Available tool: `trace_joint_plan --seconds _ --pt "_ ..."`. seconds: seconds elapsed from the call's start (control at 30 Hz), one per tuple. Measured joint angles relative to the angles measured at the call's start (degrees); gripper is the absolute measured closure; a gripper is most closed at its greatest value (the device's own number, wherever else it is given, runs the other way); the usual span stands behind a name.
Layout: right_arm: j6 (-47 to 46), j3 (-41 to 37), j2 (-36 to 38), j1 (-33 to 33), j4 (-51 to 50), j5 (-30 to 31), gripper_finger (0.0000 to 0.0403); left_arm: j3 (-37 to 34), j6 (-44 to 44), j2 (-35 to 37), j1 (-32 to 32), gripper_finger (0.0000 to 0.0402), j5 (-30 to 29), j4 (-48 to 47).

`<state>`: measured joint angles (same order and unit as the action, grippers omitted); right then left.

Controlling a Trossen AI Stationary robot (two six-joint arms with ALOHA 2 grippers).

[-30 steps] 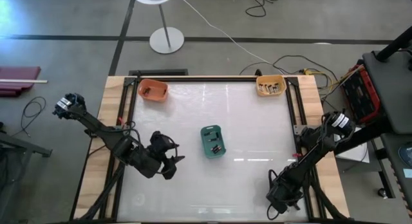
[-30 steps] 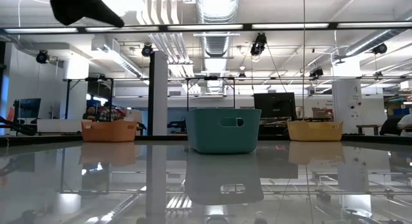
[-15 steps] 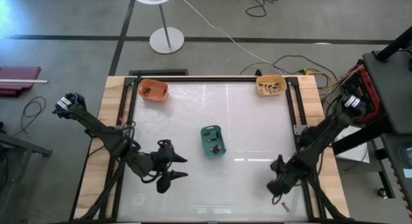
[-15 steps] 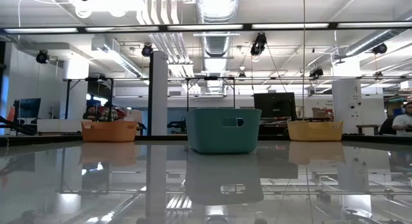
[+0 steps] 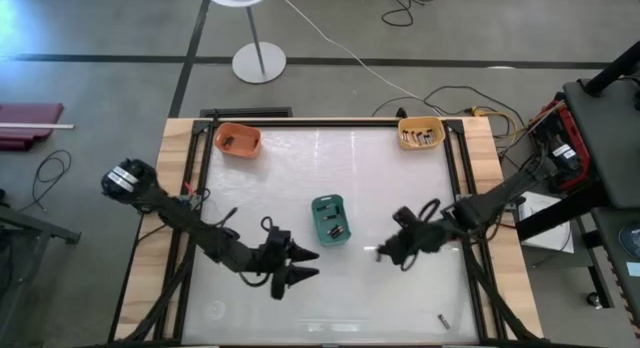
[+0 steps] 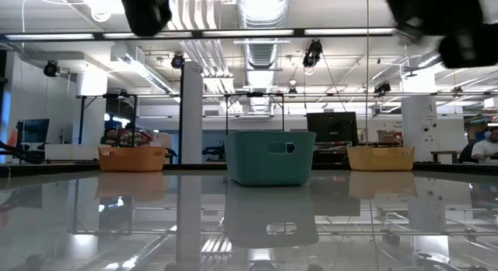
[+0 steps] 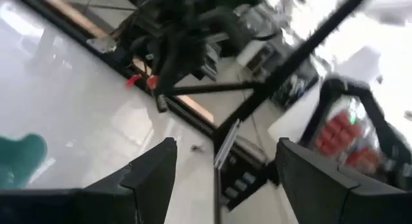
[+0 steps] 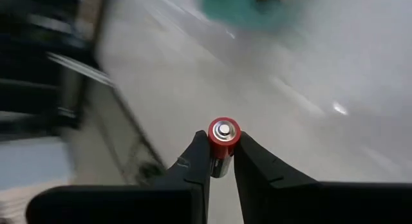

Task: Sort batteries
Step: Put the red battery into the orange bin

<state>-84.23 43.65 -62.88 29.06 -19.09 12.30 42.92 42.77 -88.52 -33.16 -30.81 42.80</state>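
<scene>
Hovering left of the teal bin (image 5: 330,219), the left gripper (image 5: 302,265) gapes wide and empty. The right gripper (image 5: 392,250) pinches 1 red-ended battery (image 8: 223,136) just right of that bin. Sorting looks partly done: cells lie in all 3 bins, and what seems another battery (image 5: 440,319) waits near the table's front edge.

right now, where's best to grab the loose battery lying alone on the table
Probably across its middle, straight down from above: the loose battery lies flat on the table, so fingers can straddle its round sides. The left end effector is open.
</scene>
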Motion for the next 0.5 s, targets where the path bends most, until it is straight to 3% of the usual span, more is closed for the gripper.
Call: trace_joint_plan --seconds 0.2,0.33,0.5 --pt "9.02 0.05 -4.38 -6.42 18.72 0.52 0.0364 2.05 17.17 -6.92 4.62 0.0159 2.7 1.26" --pt "10.81 0.08 -6.41 -8.09 25.56 -0.75 0.0364 4.19 19.84 -10.11 7.39 0.0159 9.64 1.24" --pt "10.52 0.08 -7.53 -7.5 26.93 -1.99 0.0364 5.27 20.77 -10.58 9.33 0.0159 10.85 1.63"
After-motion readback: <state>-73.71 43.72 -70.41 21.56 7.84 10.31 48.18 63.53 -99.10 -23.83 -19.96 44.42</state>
